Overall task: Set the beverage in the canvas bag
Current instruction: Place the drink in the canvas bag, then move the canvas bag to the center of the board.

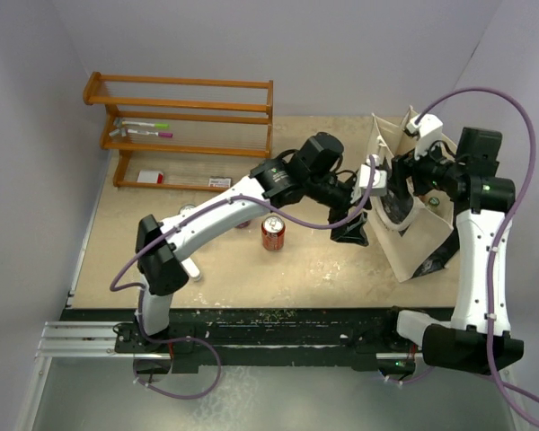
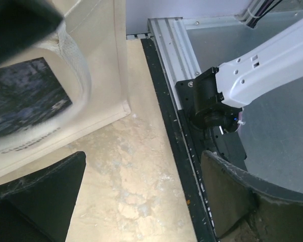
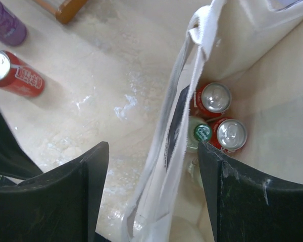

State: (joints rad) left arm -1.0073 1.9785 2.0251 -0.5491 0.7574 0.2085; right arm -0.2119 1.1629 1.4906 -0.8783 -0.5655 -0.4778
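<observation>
Cans outside the tote come first, on the left. A red can (image 1: 272, 232) stands upright on the surface (image 1: 323, 269) in front of the wooden rack (image 1: 180, 117), and the right wrist view shows a purple can (image 3: 5, 22) near it. Both are well apart from the tote, so neither is packed yet.

Next, the left claw (image 2: 141, 181) hangs just beside the printed side of the canvas bag (image 1: 415, 241). Its jaws are spread wide, with nothing between them but bare surface.

The bag stands at the right of the surface with its mouth open upward. Close together on its bottom sit two red drinks (image 3: 215, 97) and a green-topped drink (image 3: 201, 132).

Furthest right, the right claw (image 3: 151, 171) is at the bag's rim with its jaws apart, one finger inside the mouth and one outside. The cloth edge and a handle strap hang loose between them. It pinches nothing, though it may be propping the mouth open.

By my reckoning the job is past halfway. Three drinks are in and at least two wait outside. The free left claw would need to reach for the red can.
</observation>
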